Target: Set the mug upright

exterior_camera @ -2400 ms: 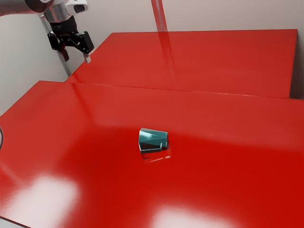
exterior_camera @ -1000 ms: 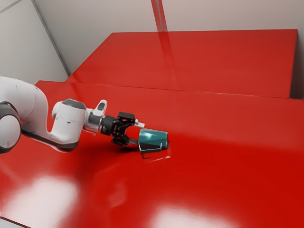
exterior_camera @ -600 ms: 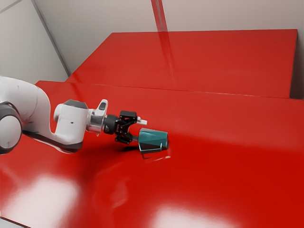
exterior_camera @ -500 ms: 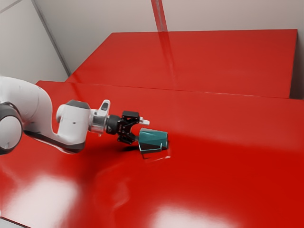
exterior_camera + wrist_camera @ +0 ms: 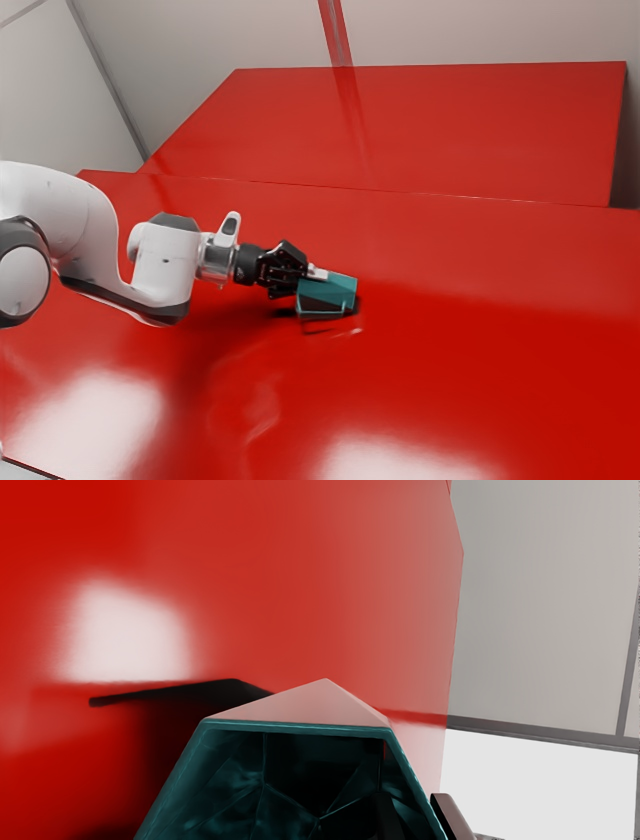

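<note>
The gripper [image 5: 311,279] is clamped on the teal mug [image 5: 335,291] by its wall, one finger inside! It's sideways, mouth facing the exterior view's left

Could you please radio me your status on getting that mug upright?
Pincer at the open end of the mug. Mug tipped on its side, not yet upright. Nothing seen blocking between them; red table below.
</note>
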Available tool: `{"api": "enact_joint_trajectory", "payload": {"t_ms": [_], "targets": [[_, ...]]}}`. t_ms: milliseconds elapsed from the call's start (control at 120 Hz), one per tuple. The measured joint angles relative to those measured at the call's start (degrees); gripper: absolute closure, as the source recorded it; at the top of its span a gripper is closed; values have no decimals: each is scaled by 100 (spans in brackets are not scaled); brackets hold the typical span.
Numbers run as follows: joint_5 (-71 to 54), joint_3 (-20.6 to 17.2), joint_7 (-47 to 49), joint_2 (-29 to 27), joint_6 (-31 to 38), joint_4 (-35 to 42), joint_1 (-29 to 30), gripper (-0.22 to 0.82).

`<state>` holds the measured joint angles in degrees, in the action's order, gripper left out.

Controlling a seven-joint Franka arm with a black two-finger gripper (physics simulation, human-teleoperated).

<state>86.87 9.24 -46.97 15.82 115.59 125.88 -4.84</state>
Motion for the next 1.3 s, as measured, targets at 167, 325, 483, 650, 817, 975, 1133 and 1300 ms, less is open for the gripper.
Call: {"api": "enact_joint_trajectory", "payload": {"t_ms": [167, 325, 483, 650, 817, 975, 1133, 1300], "targets": [[-1, -51, 42, -29, 23, -15, 0, 75], [-28, -107, 85, -235, 104, -38, 3, 77], [-1157, -66, 176, -485, 222, -782, -5, 77], [-4492, 118, 577, -582, 32, -1791, 11, 77], [-6867, 141, 1301, -527, -294, -2020, 3, 77], [-7681, 159, 2015, -432, -303, -1962, 1, 77], [-7913, 178, 2662, -303, 2, -1769, 4, 78], [-7989, 181, 3255, -140, 269, -1741, 4, 78]]}}
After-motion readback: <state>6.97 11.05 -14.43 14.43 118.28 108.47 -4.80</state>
